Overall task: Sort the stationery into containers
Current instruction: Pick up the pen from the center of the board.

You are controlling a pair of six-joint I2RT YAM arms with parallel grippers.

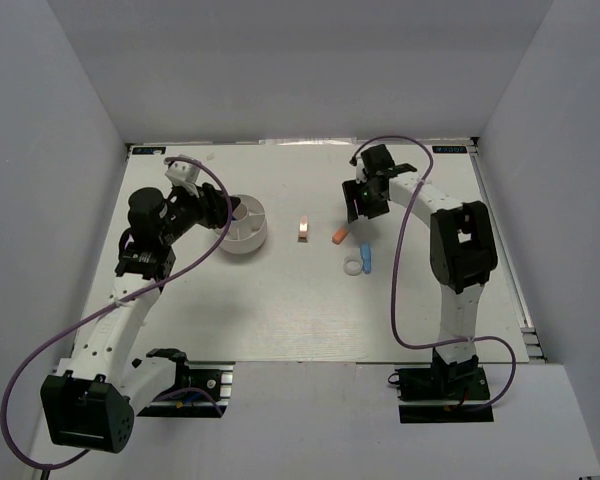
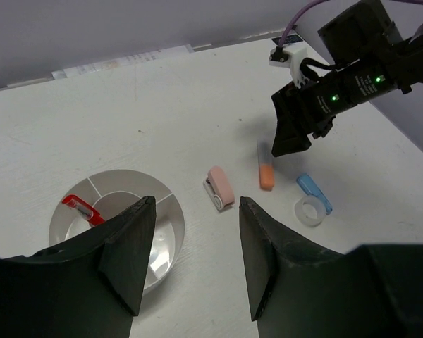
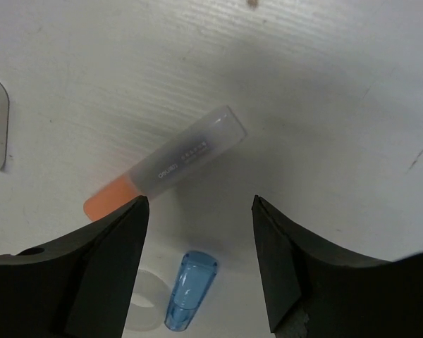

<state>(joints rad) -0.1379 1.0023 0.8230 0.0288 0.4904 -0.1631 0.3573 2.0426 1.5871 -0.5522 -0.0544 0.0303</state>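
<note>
- White counter [image 1: 280, 320], walled in grey on three sides: two white-and-black arms reach out from its near edge, the left arm [image 1: 130, 300] and the right arm [image 1: 460, 250].
- Left claw [image 2: 194, 260]: black fingers [image 2: 127, 246] spread wide with nothing between them, poised over the left, far-side rim of the tub.
- Right claw [image 3: 201, 260]: jaws parted wide and empty, hanging directly above the stick, right of the counter's centre.
- Round white plastic tub [image 1: 248, 235], split by radial walls around a central hub: sits left of centre, about midway between the near and far edges.
- Orange-and-frosted-white stick [image 3: 166, 165]: lies flat on the counter just right of centre, between the clip and the right claw's fingers.
- Pale pink-tan clip [image 2: 218, 188]: rests at the centre of the counter, between tub and stick, apart from both.
- Light-blue translucent piece [image 3: 190, 289]: lies nearer the near edge than the stick, just beside the ring.
- White ring [image 2: 310, 211]: flat on the counter, against the blue piece's near end.
- Small red piece [image 2: 81, 208]: already in the tub, in the compartment at the left in the left wrist view.
</note>
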